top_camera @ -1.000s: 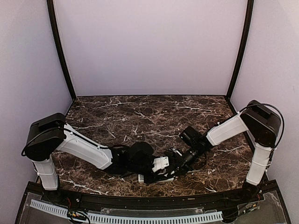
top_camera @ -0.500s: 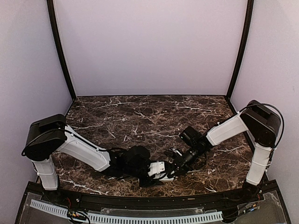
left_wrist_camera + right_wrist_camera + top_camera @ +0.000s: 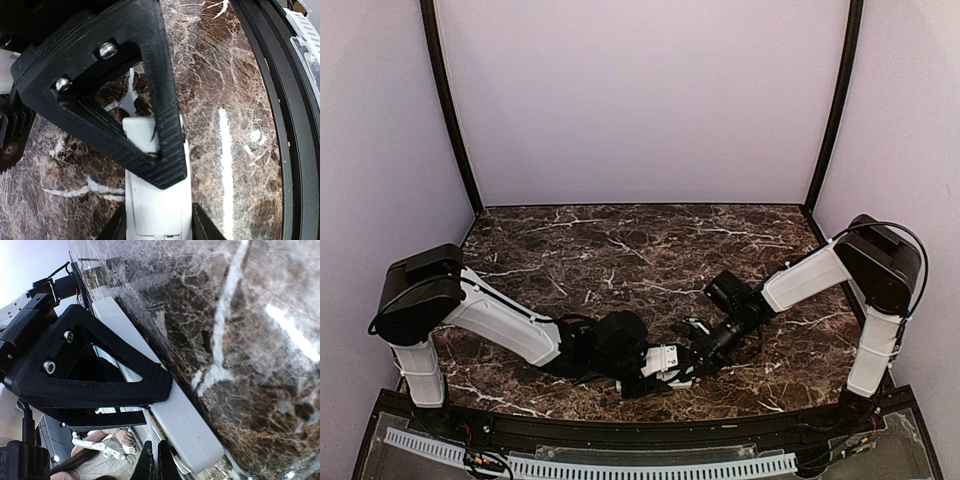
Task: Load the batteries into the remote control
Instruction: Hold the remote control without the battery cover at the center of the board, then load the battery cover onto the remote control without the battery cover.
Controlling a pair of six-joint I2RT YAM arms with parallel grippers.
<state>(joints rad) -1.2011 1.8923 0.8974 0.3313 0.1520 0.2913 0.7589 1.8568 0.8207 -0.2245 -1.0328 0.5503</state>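
Observation:
The white remote control lies on the marble near the table's front edge, its plain back facing up. My left gripper is shut on it, one finger pressed against each long side. My right gripper is shut, with its tips against the remote control at an open gap along its edge. A tan strip shows in that gap; whether it is a battery I cannot tell. No other batteries show. From above, both grippers meet over the remote control.
The black front rim of the table runs close in front of the remote. Beyond it lies a white perforated rail. Dark marble table stretches behind the arms. A person is visible past the edge.
My left gripper has narrowed its jaws onto the remote's sides and shifted slightly. A small white piece seen beside it a second ago is now partly covered. The right arm has not moved.

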